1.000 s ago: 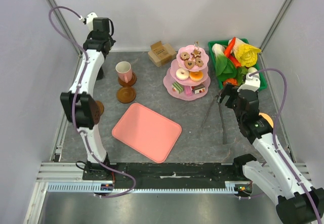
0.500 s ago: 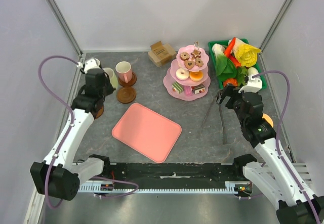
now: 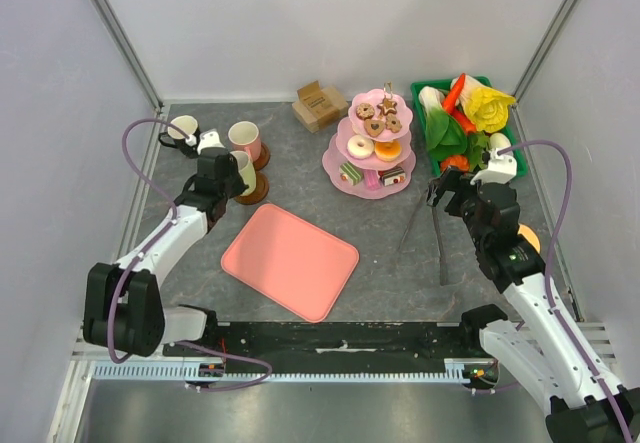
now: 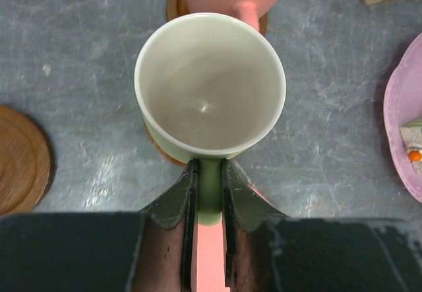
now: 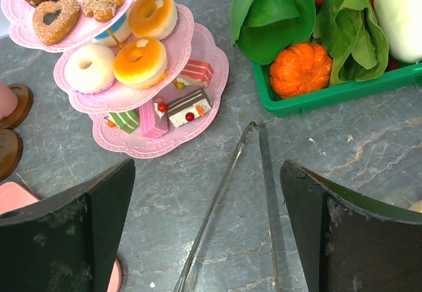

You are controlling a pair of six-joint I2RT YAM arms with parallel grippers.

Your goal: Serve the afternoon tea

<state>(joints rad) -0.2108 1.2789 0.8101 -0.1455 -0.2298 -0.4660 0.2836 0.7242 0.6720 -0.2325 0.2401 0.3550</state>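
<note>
My left gripper (image 4: 210, 193) is shut on the handle of the pale green mug (image 4: 210, 87). The mug is upright and empty over a brown coaster (image 4: 157, 148); I cannot tell whether it rests on it. In the top view the mug (image 3: 243, 171) is just in front of the pink mug (image 3: 243, 138), which stands on its own coaster. The black mug (image 3: 183, 129) stands at the back left. A bare coaster (image 4: 20, 160) lies to the left. The pastries sit on a pink tiered stand (image 3: 370, 148). My right gripper (image 5: 208, 233) is open and empty above metal tongs (image 5: 264, 173).
The flat pink tray (image 3: 290, 260) lies in the near middle. A green basket (image 3: 432, 163) of toy vegetables stands at the back right. A small cardboard box (image 3: 318, 105) stands at the back. Grey walls close in on both sides.
My left arm has swung down from the back left and moved right with the pale green mug, which now sits over the coaster in front of the pink mug. The right arm has barely moved.
</note>
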